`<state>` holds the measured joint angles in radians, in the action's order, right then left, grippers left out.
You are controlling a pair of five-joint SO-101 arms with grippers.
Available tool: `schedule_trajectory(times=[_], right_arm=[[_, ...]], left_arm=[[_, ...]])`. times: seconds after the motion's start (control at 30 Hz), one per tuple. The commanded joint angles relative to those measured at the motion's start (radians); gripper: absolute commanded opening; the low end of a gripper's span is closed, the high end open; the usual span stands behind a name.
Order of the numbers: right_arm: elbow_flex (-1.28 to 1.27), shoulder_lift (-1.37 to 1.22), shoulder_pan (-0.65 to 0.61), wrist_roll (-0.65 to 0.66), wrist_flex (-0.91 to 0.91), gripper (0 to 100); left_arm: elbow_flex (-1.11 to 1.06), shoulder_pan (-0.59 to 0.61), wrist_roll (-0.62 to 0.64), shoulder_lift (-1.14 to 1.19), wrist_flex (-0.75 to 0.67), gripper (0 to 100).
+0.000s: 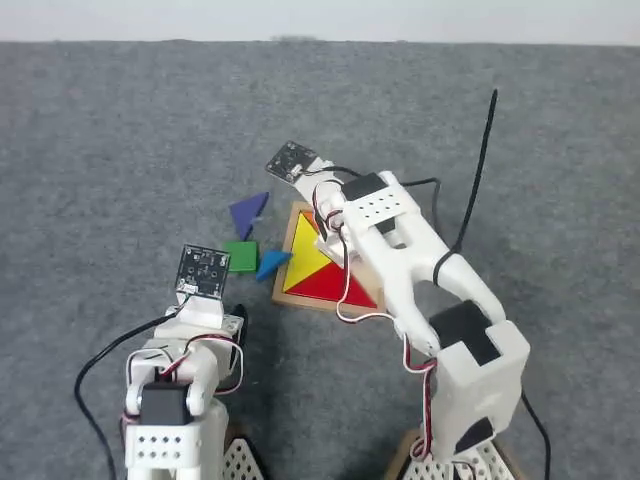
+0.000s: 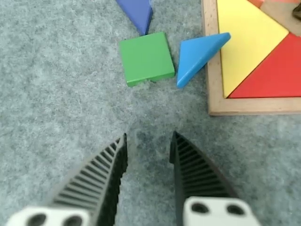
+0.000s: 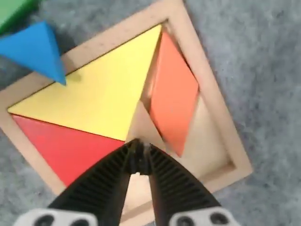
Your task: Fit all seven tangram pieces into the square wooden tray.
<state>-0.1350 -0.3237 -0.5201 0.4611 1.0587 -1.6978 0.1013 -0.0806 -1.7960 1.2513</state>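
The square wooden tray (image 3: 221, 117) holds a yellow triangle (image 3: 103, 94), a red triangle, a small wood-coloured triangle and an orange parallelogram (image 3: 174, 99) that lies beside the yellow one with bare wood around it. My right gripper (image 3: 141, 149) hangs over the tray's middle, shut with nothing in it, its tips at the small wood-coloured triangle by the corner where yellow and red meet. A light blue triangle (image 2: 200, 54) leans with one tip on the tray rim (image 2: 214, 70). A green square (image 2: 146, 59) and a dark blue triangle (image 2: 136, 12) lie on the carpet beside it. My left gripper (image 2: 148, 141) is open above bare carpet, short of the green square.
Grey carpet (image 1: 120, 150) covers the whole table. The right arm (image 1: 400, 250) stretches across the tray (image 1: 290, 290) and hides its far half in the high view. The loose pieces (image 1: 248, 212) cluster left of the tray, in front of the left arm (image 1: 185, 380).
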Motion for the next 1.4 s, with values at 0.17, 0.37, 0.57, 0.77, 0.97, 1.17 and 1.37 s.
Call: schedule_trajectory(times=[0.17,0.37,0.57,0.77,0.97,1.17,1.37], right_arm=[[0.006,-0.025,0.051,0.029,0.001,0.9],[0.006,-0.022,0.065,0.048,-0.002,0.9],[0.038,0.077,0.061,-0.002,0.004,0.9],[0.002,0.139,0.019,-0.035,-0.007,0.9],[-0.005,0.091,0.004,-0.035,-0.007,0.9],[-0.003,0.044,-0.001,-0.035,-0.010,0.9],[0.023,-0.025,-0.004,-0.040,-0.041,0.9]], left_arm=[[0.016,0.002,-0.003,-0.017,0.005,15],[0.016,0.002,-0.003,-0.017,0.005,15],[0.016,0.002,-0.003,-0.017,0.005,15],[0.016,0.002,-0.003,-0.017,0.005,15],[0.016,0.002,-0.003,-0.017,0.005,15],[0.016,0.002,-0.003,-0.017,0.005,15],[0.016,0.002,-0.003,-0.017,0.005,15]])
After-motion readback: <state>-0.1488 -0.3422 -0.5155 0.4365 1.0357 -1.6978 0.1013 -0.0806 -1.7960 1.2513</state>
